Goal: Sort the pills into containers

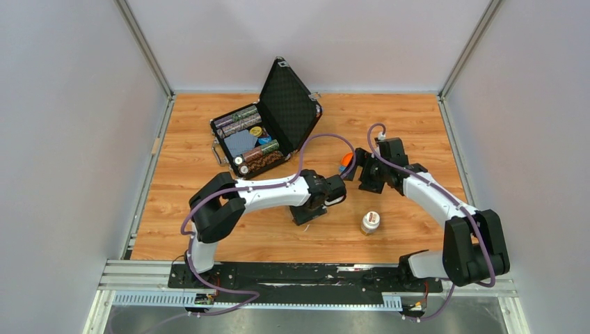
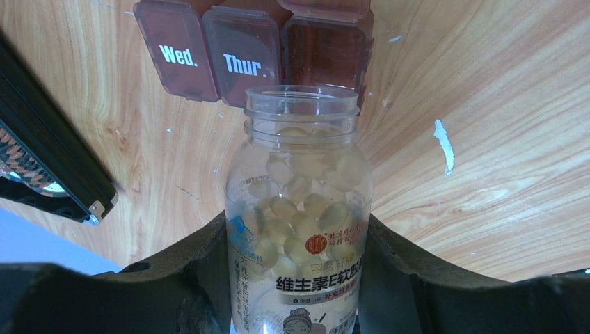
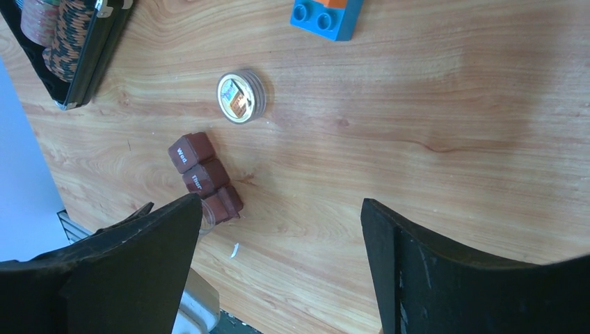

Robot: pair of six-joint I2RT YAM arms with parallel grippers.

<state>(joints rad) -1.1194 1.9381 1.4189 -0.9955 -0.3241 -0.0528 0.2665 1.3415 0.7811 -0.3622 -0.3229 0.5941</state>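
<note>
left claw [image 2: 296,240] clamped on clear pill bottle [image 2: 299,202], top open | bottle mouth points at brown containers [image 2: 209,56], just beside them on the table [image 2: 487,104] | right claw [image 3: 280,205] wide apart, holding nothing | black case [image 1: 289,104] far back, open

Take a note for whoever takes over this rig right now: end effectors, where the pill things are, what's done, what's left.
Left end effector: shut on the open pill bottle, mouth toward the containers.
Right end effector: open, empty, over the table.
Containers: Wed. and Thur. lids shut, third lid looks raised.
Done: bottle uncapped and gripped.
Left: pills all seem in the bottle; all sorting remains.
</note>
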